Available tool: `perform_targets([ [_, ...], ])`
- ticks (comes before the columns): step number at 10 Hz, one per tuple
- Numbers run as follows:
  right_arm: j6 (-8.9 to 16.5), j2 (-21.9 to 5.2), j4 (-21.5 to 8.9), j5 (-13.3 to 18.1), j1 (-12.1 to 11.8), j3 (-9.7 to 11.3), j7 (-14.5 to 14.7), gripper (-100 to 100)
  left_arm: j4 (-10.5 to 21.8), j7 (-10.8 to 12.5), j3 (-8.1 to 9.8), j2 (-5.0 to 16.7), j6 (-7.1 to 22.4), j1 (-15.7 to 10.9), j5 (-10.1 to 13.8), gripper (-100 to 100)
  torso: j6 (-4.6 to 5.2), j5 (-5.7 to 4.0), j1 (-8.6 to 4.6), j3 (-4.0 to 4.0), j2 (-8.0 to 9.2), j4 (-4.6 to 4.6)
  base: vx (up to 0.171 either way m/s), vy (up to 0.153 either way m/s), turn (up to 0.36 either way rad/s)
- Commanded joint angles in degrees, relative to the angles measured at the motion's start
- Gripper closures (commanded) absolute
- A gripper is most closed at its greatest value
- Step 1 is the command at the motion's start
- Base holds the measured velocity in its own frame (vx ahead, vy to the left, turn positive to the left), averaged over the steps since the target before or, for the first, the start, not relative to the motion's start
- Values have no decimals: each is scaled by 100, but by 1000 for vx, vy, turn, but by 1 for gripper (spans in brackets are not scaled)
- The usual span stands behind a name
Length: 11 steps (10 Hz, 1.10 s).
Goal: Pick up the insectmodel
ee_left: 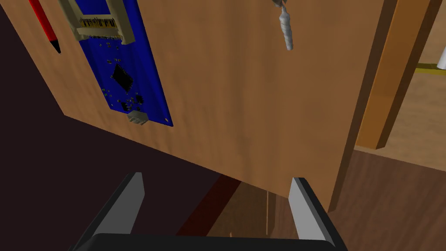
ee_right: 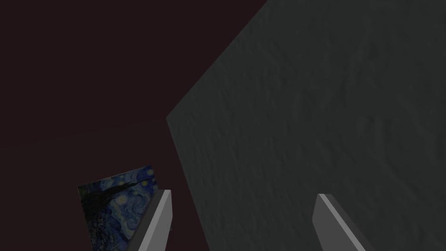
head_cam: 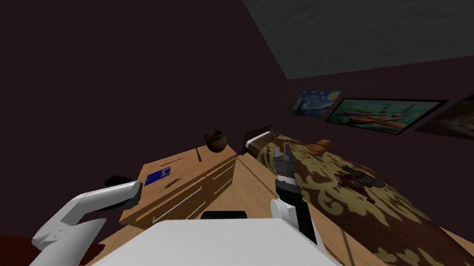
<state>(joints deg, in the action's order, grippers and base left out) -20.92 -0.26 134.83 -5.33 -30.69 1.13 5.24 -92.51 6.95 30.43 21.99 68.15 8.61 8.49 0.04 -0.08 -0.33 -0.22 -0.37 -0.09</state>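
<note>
Trouble may come if the right gripper point(head_cam: 285, 150), spread open and pointing up, reaches for the dark insect model point(head_cam: 359, 183) on the bed point(head_cam: 420, 224) and misses, while the left gripper point(ee_left: 215, 176) hangs spread over the dresser point(ee_left: 261, 109).

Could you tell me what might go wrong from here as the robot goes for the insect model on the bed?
1. The right gripper, open, points up toward the ceiling, away from the insect model. The big turn needed could end off target.
2. The model is dark and spindly on the patterned bed cover, so its edges may be misjudged.
3. The left gripper, open, hangs by the wooden dresser corner. A swing might hit the blue circuit board.
</note>
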Motion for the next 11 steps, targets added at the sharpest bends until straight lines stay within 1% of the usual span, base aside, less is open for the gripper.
perform_targets([
  [1,0,0,0,0,0,0,0,0,128,87,45,11,247,-87,53,-100,0,0,0,0,0,0,92,-71,-15],
  [2,0,0,0,0,0,0,0,0,224,216,106,-2,442,-190,114,-100,-2,0,8,0,2,0,94,-59,-33],
  [3,0,0,0,0,0,0,0,0,224,216,106,-2,501,-190,114,-100,-1,2,12,0,1,0,64,-43,-17],
  [4,0,0,0,0,0,-1,0,0,311,337,162,-10,718,-285,171,-100,-2,3,19,5,10,1,61,-46,-31],
  [5,0,0,0,0,0,0,0,0,390,449,214,-12,867,-373,224,-100,-1,3,18,7,12,2,82,-69,-55],
  [6,0,0,0,0,0,0,0,0,390,449,214,-12,953,-373,224,-100,-1,2,11,4,7,1,69,-54,-15],
  [9,0,0,0,0,0,0,0,0,577,716,336,9,1465,-577,349,-100,-1,2,16,2,5,1,88,-53,-32],
  [11,0,0,0,0,0,0,0,0,657,825,385,22,1677,-652,401,-100,-2,2,16,3,6,0,73,-47,-25],
])
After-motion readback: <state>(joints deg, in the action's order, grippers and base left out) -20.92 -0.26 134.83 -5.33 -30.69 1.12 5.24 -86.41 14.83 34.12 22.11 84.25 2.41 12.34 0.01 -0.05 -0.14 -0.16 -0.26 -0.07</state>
